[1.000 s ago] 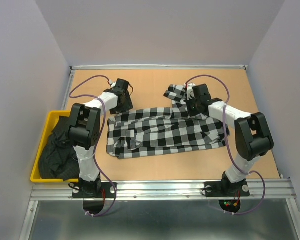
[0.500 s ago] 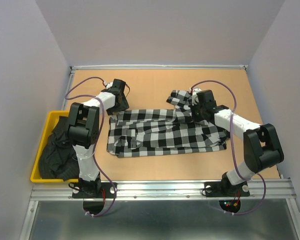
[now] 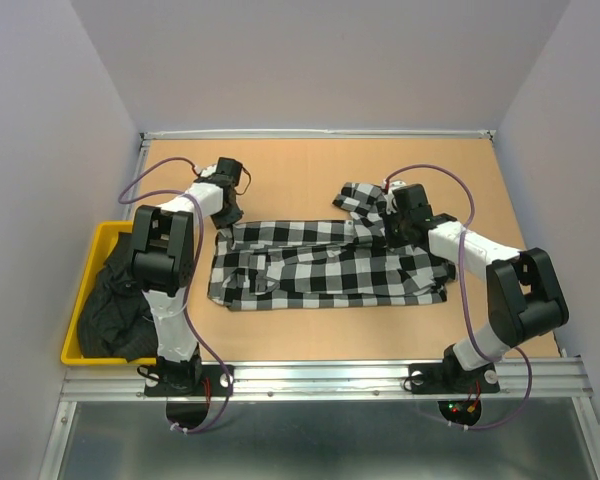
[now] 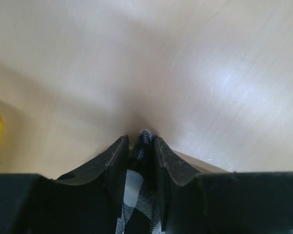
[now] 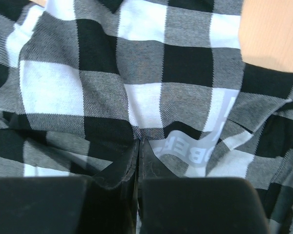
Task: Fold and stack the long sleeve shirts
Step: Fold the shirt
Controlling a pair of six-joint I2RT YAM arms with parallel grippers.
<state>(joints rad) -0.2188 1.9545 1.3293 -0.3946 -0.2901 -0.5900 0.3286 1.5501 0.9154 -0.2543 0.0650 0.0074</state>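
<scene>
The black-and-white check shirt [image 3: 320,265] lies spread across the middle of the table. My left gripper [image 3: 226,207] is shut on its far left corner, and check cloth [image 4: 142,146] shows pinched between the fingers just above the bare table. My right gripper [image 3: 392,228] is at the shirt's far right part, beside a bunched sleeve [image 3: 358,196]. In the right wrist view my right gripper [image 5: 138,142] is shut, its tips in a fold of check cloth [image 5: 136,63] next to a band with white lettering [image 5: 198,152]. The plain black shirt [image 3: 108,300] lies crumpled in the bin.
A yellow bin [image 3: 92,243] stands at the table's left edge beside the left arm's base. Walls close the table on the left, back and right. A metal rail [image 3: 320,378] runs along the near edge.
My left gripper has moved slightly left, pulling the shirt's corner with it. The shirt has shifted left and lies flatter. My right gripper has moved slightly nearer and right.
</scene>
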